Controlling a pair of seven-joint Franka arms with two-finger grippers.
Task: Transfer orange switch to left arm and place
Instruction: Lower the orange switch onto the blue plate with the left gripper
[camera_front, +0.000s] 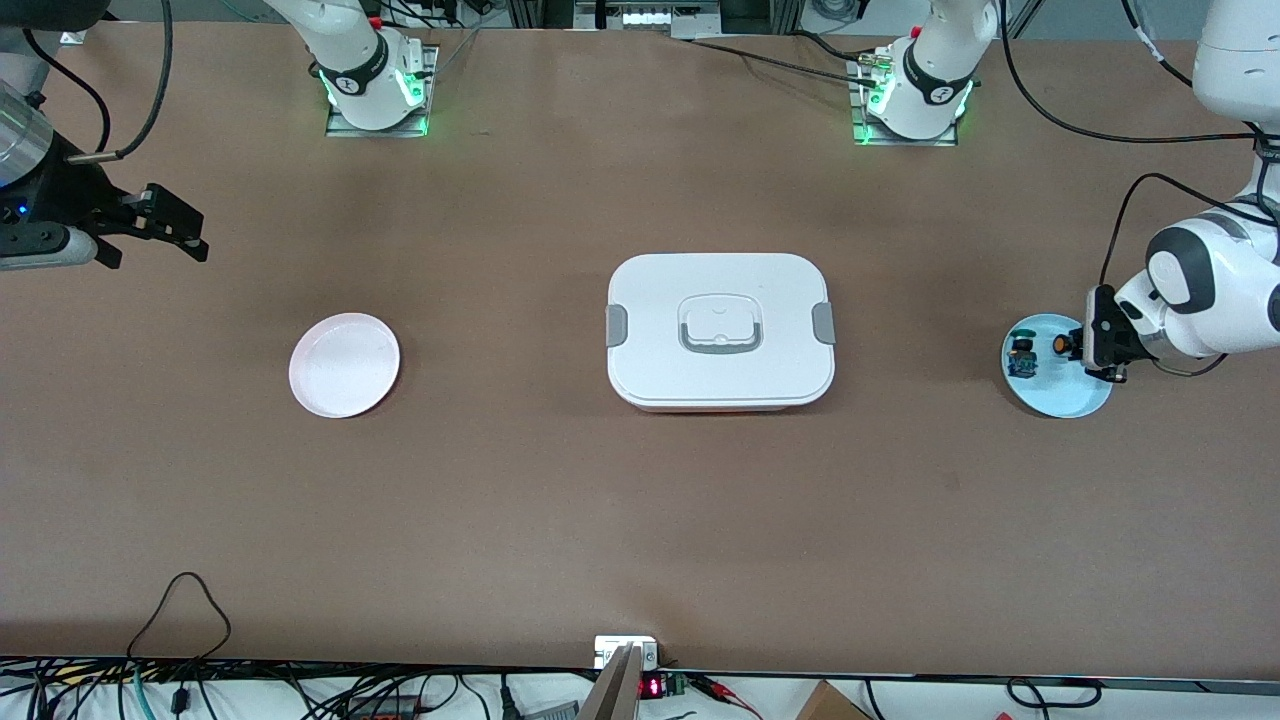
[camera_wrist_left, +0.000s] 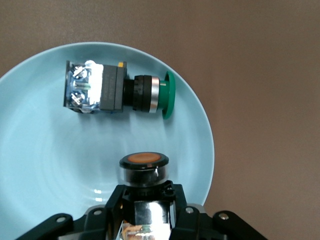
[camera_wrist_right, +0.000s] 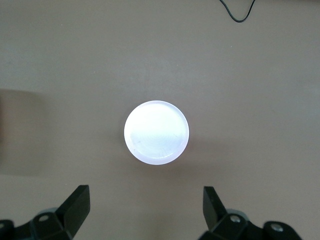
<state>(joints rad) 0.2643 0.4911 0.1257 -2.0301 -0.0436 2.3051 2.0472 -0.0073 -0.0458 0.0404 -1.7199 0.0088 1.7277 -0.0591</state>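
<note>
The brown table (camera_front: 520, 520) carries the white box (camera_front: 720, 332) at its middle, lid on, grey latches at both short sides and a recessed handle on top. Toward the right arm's end lies a pale pink plate (camera_front: 344, 364), bare, well apart from the box. Toward the left arm's end lies a light blue plate (camera_front: 1058, 398), about as far from the box as the pink one.

The left arm reaches in low from its end of the table, and the left gripper (camera_front: 1078, 346) is over the blue plate with its fingers closed on the orange switch (camera_wrist_left: 144, 168). In the left wrist view the switch stands out from between the fingers, its orange cap facing outward over the plate (camera_wrist_left: 45, 165), its metal body clamped between them. Whether the switch touches the plate cannot be told.

Just beside it on the same plate lies the green-capped switch (camera_wrist_left: 117, 93) on its side, apart from the orange one and from the gripper.

The right arm waits: the right gripper (camera_front: 165, 222) hangs up in the air, jaws wide and holding nothing. In its wrist view both fingers (camera_wrist_right: 75, 206) frame the pink plate (camera_wrist_right: 156, 132) below.
</note>
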